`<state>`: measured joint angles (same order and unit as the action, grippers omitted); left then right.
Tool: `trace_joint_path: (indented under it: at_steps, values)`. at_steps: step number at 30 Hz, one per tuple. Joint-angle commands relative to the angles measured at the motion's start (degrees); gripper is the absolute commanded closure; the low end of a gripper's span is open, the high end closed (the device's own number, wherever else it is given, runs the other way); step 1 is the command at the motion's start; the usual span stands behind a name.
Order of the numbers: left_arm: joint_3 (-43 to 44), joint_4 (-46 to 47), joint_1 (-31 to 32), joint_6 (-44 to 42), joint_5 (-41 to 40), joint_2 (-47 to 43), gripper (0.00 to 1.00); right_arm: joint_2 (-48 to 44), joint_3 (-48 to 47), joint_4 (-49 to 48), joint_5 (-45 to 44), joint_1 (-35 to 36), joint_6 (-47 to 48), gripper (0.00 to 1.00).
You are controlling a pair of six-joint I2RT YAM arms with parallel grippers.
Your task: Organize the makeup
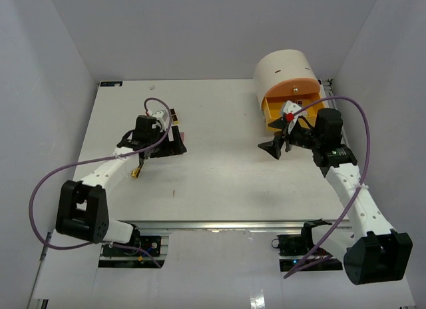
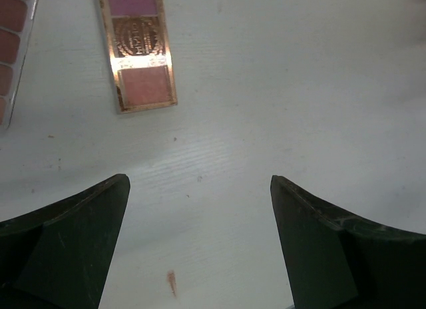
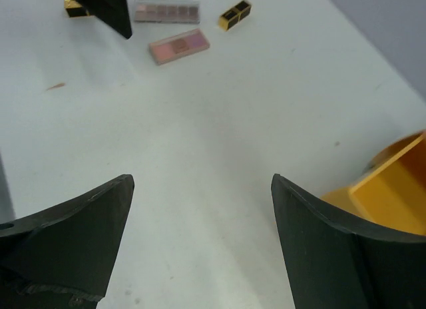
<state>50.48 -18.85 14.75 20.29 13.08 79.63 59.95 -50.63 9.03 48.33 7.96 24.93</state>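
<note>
Pink gold-rimmed rectangular palette [image 2: 140, 49] laid flat on white table [image 2: 299, 89], left half toward far edge, just ahead of left gripper [image 2: 200, 182], spread wide, empty. Right gripper [image 3: 203, 179] likewise spread wide, empty, beside orange plastic drawer [image 3: 393, 189].

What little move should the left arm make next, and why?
Probably ease the left gripper forward until it sits over the pink palette. Its jaws stand wide with only bare table between them, and the palette lies just ahead, a bit off to one side. The right gripper is open and empty beside the orange drawer, so nothing is being carried.
</note>
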Motion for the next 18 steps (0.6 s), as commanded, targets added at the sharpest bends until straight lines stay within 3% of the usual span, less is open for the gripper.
trace_joint_path:
  at_steps: [1, 4, 18]
  values:
    - [6.88, -4.12, 1.1, 0.97, -6.48, 4.91, 0.02, -1.6, 7.26, -9.57, 17.15, -7.11, -8.65, 0.1]
    - [10.11, -5.04, 2.37, 0.98, -8.73, 10.44, 0.02, -2.88, 8.68, -10.33, 17.76, -10.61, -9.45, 0.1]
    - [26.07, -8.53, 3.88, 0.44, -21.24, 28.88, 0.02, -6.62, 8.5, -10.4, 12.15, -10.94, -12.3, 0.1]
